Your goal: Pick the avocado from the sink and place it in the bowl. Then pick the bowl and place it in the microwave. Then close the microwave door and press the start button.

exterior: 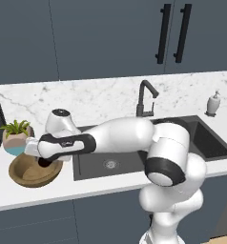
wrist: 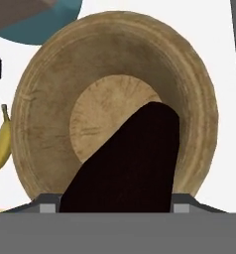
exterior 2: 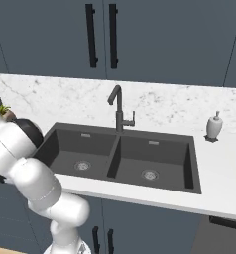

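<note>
I have the gripper (exterior: 44,161) hanging over the bowl (exterior: 27,174) at the lower left of the left base view, arm stretched left across the counter (exterior: 106,188). In the hand view the avocado (wrist: 130,163) is a big dark shape at bottom centre, sitting between the jaws with the bowl's pale floor right behind it. The jaws stand wide around the fruit and I judge it is gripped, not yet let go, though the tips themselves are hidden behind it.

Progress as I read it: the avocado is out of the sink (exterior 2: 122,156), both basins look bare in the right base view, and it is now above the bowl's middle. The pick is done and the drop into the bowl is about to happen.

Left to do: release the fruit, grab the bowl, carry it to the microwave, shut the door, press start.

A banana (wrist: 0,144) lies at the left edge of the hand view, and a potted plant (exterior: 16,136) stands just behind the bowl.
</note>
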